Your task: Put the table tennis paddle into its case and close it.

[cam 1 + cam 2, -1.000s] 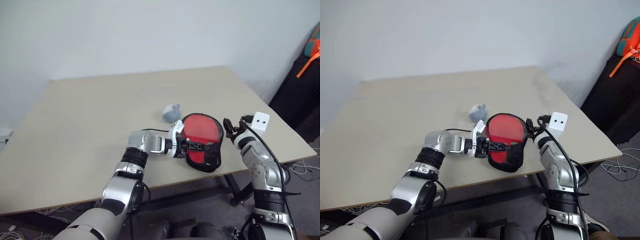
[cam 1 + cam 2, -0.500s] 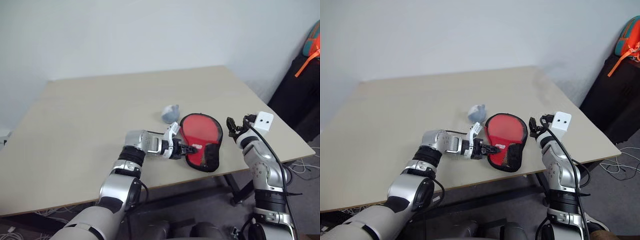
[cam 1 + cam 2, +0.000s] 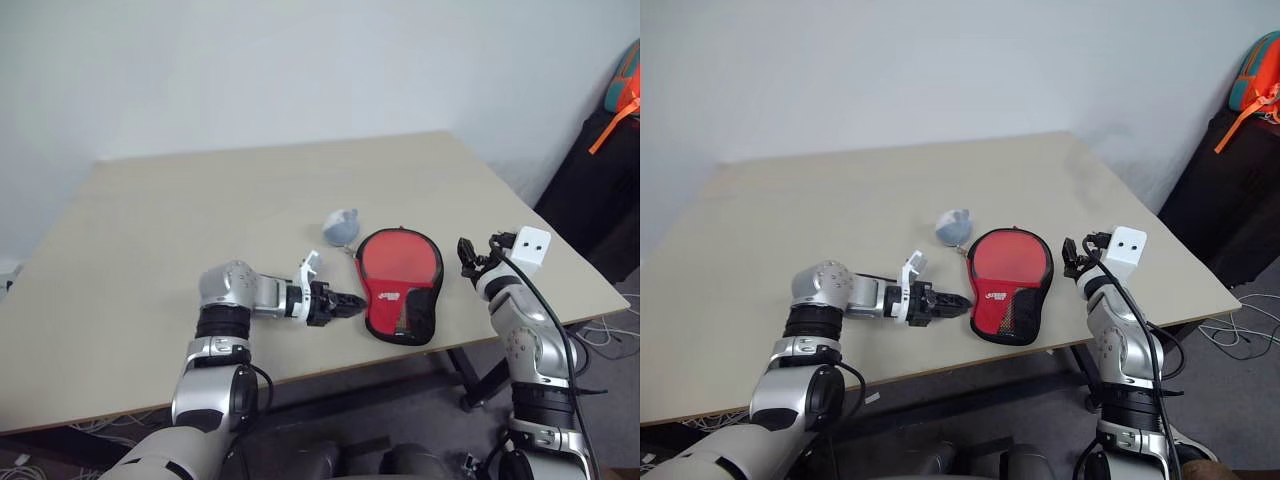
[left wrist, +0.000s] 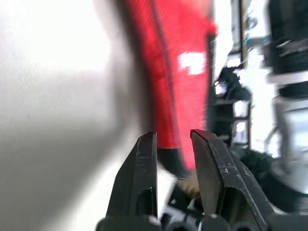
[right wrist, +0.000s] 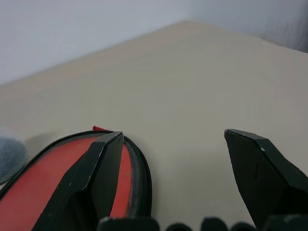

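Red case (image 3: 402,282) lies between narrow, empty left tool (image 3: 358,300) and wide right tool (image 5: 173,139) (wrist views).

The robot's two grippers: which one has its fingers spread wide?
The right gripper, beside the case's right edge, fingers far apart. The left gripper, at the case's other side, shows only a narrow gap.

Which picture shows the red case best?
The left eye view: the whole case lies flat on the table, rim and all. The right eye view shows the same. The left wrist view catches a blurred red strip past the claw; the right wrist view catches just one curved edge.
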Controlling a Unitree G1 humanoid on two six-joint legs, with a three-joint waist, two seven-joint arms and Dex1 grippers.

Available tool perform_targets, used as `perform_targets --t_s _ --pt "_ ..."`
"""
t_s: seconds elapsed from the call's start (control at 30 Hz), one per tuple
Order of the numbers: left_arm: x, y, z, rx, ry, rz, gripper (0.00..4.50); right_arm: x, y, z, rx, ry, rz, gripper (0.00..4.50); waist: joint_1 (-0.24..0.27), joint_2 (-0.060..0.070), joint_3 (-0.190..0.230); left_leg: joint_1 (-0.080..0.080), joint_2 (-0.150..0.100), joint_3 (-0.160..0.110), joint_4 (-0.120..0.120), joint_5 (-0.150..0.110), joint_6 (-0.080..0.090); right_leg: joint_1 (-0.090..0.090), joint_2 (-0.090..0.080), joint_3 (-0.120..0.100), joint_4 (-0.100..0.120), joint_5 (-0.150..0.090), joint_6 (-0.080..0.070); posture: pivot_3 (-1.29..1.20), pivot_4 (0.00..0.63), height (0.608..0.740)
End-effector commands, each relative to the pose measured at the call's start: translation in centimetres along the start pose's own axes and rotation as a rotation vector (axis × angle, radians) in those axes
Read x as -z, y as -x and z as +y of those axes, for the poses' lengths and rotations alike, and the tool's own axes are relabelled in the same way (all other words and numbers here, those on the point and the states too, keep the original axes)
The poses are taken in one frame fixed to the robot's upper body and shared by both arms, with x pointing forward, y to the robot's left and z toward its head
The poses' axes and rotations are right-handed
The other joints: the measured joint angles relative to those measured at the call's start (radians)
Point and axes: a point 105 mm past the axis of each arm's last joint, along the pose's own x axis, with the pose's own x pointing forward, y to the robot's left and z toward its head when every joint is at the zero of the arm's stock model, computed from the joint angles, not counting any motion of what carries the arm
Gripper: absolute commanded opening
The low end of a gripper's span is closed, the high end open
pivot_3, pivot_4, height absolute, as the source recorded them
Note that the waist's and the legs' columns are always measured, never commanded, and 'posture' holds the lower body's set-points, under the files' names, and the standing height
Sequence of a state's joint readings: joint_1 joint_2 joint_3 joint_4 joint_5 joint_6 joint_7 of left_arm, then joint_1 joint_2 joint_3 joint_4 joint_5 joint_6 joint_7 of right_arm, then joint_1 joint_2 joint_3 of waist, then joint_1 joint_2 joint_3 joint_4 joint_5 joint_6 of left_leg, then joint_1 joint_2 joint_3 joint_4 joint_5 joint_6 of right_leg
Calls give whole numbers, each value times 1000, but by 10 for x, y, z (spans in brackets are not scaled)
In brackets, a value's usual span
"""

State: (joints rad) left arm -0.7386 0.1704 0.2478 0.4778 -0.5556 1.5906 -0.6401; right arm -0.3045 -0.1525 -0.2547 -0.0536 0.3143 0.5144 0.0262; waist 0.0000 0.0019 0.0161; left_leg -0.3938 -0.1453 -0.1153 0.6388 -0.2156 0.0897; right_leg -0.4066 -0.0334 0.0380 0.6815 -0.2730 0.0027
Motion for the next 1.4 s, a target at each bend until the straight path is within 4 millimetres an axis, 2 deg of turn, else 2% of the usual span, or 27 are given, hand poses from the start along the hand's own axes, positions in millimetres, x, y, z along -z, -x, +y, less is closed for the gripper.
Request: perform_targets --t_s 0.03,0.17,0.37,0.53,0.7,0.97,1.07,1.4 --pt "5 4 -10 48 -37 11 1148 -22 2 4 -18 21 -74 3662 0 0 0 0 0 0 0 0 0 0 0 0 0 0 0 0 0 740" --pt "2 -7 -10 23 1 1 1148 -21 0 4 -15 15 -70 3662 5 0 0 0 0 0 0 0 0 1 0 0 0 0 0 0 0 740" --pt "-7 -23 -14 -28 -84 -27 1148 -17 1 6 -13 18 -60 3662 4 0 0 0 0 0 0 0 0 0 0 0 0 0 0 0 0 740" --pt "-11 -32 -11 -79 -89 -17 2731 -17 2 4 -5 26 -60 3662 4 0 0 0 0 0 0 0 -1 0 0 0 0 0 0 0 0 740" --pt "-13 -22 -14 -87 -115 3 4478 -17 5 -1 8 33 -61 3662 4 0 0 0 0 0 0 0 -1 0 0 0 0 0 0 0 0 740" --pt "-23 -8 -11 -114 -126 -6 4478 -14 8 -2 18 31 -57 3662 2 0 0 0 0 0 -1 0 -1 0 0 0 0 0 0 0 0 740" --pt "-26 -8 -9 -110 -119 -16 4478 -13 9 -3 20 29 -53 3662 3 0 0 0 0 0 0 0 -1 0 0 0 0 0 0 0 0 740" --pt "3 -65 -26 -38 -120 112 4478 -15 8 -3 21 31 -51 3662 13 0 0 0 0 0 0 0 -1 1 0 0 0 0 0 0 0 740"
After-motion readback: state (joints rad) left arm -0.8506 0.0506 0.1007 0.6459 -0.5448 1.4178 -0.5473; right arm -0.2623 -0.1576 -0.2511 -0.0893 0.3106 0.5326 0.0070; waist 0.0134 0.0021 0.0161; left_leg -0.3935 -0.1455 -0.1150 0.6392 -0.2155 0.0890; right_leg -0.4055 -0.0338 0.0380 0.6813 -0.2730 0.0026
